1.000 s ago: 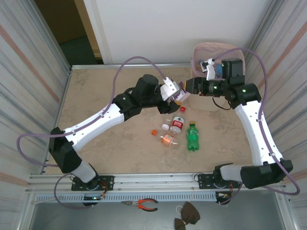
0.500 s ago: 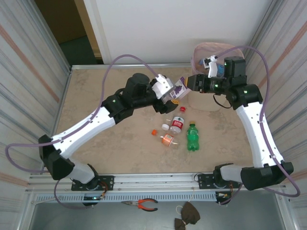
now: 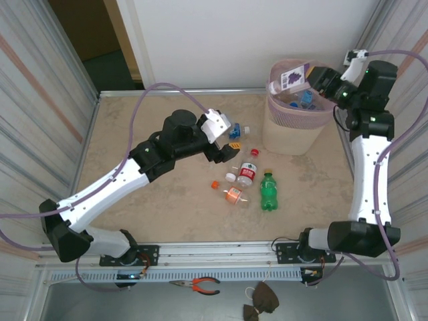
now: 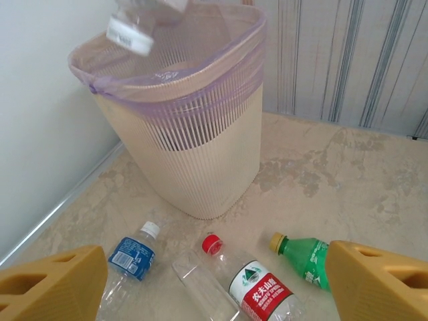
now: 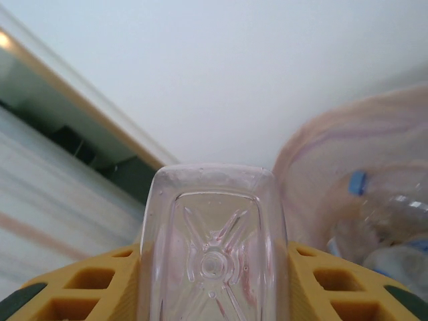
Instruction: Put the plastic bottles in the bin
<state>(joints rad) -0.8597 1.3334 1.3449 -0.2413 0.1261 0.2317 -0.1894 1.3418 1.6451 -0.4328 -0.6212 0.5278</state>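
Note:
My right gripper (image 3: 313, 81) is shut on a clear bottle with a purple label (image 3: 293, 77), held over the rim of the pale pink bin (image 3: 292, 127); the right wrist view shows the bottle's base (image 5: 212, 254) clamped between the yellow fingers (image 5: 87, 287). Other bottles (image 5: 384, 207) lie inside the bin. My left gripper (image 3: 223, 142) hangs open and empty above the floor bottles: a blue-labelled one (image 4: 131, 257), a red-labelled one (image 4: 262, 291), a green one (image 4: 309, 258) and a small orange one (image 3: 233, 194).
Bottle caps show on the table: orange (image 3: 215, 184), white (image 3: 230, 177) and red (image 3: 255, 152). Corrugated walls close in both sides, the right one near the bin. Pliers (image 3: 198, 285) rest below the table's front rail.
The left gripper opened and let go of the purple-labelled bottle, then drew back left. The right arm carried that bottle up and right, over the bin.

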